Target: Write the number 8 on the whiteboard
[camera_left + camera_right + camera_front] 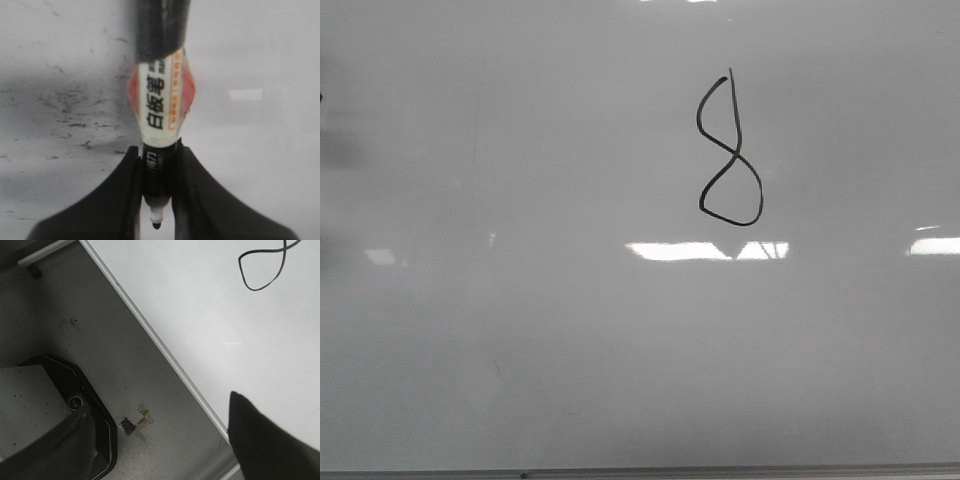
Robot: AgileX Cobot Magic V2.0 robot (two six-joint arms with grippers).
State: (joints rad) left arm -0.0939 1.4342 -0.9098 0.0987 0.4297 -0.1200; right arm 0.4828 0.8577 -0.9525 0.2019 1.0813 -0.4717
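Observation:
The whiteboard (520,200) fills the front view, and the number 8 (732,152) is drawn on it in thin black line, right of centre in the upper half. No gripper shows in the front view. In the left wrist view my left gripper (157,150) is shut on a whiteboard marker (160,100), with its nib (156,224) bare between the fingers. In the right wrist view my right gripper (159,405) is open and empty beside the whiteboard's edge (165,350). The lower loop of the 8 (256,289) shows far off on the board (210,315).
The board's thin grey bottom frame (640,472) runs along the bottom of the front view. Bright light reflections (680,250) lie on the board. A black device with a small lens (75,401) and tape scraps (135,424) lie on the grey surface below my right gripper.

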